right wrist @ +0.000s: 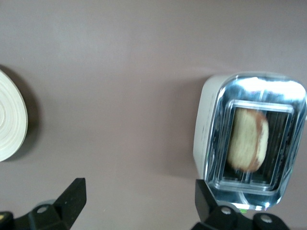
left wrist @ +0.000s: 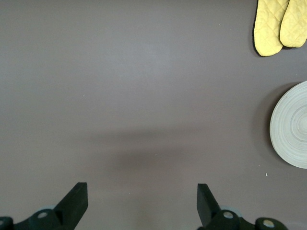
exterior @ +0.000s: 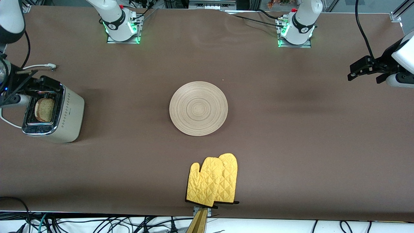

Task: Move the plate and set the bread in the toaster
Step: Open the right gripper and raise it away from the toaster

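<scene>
The tan wooden plate (exterior: 198, 108) lies flat at the table's middle; its edge also shows in the left wrist view (left wrist: 292, 127) and the right wrist view (right wrist: 9, 117). The cream toaster (exterior: 69, 116) stands at the right arm's end of the table. The bread (exterior: 44, 110) sits in one of its slots, also seen in the right wrist view (right wrist: 248, 139) inside the chrome top (right wrist: 288, 96). My right gripper (right wrist: 139, 201) is open and empty, up in the air beside the toaster (exterior: 35, 84). My left gripper (left wrist: 141, 199) is open and empty over bare table at the left arm's end (exterior: 359, 71).
A pair of yellow oven mitts (exterior: 213, 183) lies near the table's front edge, nearer to the front camera than the plate; it also shows in the left wrist view (left wrist: 276, 24). The toaster's white cord (exterior: 38, 67) runs along the table beside it.
</scene>
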`<state>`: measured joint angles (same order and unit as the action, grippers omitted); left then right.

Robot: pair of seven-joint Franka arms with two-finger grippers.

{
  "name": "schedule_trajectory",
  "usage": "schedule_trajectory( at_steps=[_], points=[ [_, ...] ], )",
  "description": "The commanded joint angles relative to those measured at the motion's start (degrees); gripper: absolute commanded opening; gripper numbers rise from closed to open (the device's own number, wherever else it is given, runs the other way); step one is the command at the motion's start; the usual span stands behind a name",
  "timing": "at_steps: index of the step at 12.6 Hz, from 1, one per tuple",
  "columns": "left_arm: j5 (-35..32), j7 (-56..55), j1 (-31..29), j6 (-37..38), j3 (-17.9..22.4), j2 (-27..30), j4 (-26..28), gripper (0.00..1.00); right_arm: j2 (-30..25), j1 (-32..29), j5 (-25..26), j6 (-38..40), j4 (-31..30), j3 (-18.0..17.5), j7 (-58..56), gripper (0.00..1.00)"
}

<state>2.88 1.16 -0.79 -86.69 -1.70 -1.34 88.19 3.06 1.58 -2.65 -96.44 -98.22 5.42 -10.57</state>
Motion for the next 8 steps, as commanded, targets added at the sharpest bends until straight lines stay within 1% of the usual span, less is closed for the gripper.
schedule_trajectory(
  at_steps=[1, 2, 4, 8],
  points=[
    [-0.95, -0.20, 0.18, 1.26, -0.06, -0.33, -1.53, 1.00, -4.46, -1.75, 2.99, 0.02, -2.79, -2.44, 2.13, 1.00],
    [-0.95, -0.11, 0.01, 1.26, -0.06, -0.33, -1.44, 1.00, -4.64, -1.76, 2.74, 1.41, -0.94, -2.52, 1.96, 1.00],
    [-0.95, -0.28, 0.26, 1.26, -0.15, -0.24, -1.53, 1.00, -4.29, -1.76, 2.47, 3.79, -0.22, -2.61, 1.95, 1.00],
    [-0.95, -0.46, 0.27, 1.26, -0.41, -0.33, -1.53, 1.00, -3.67, -2.11, 2.47, 3.27, 0.39, -2.61, 2.04, 1.00]
  ],
)
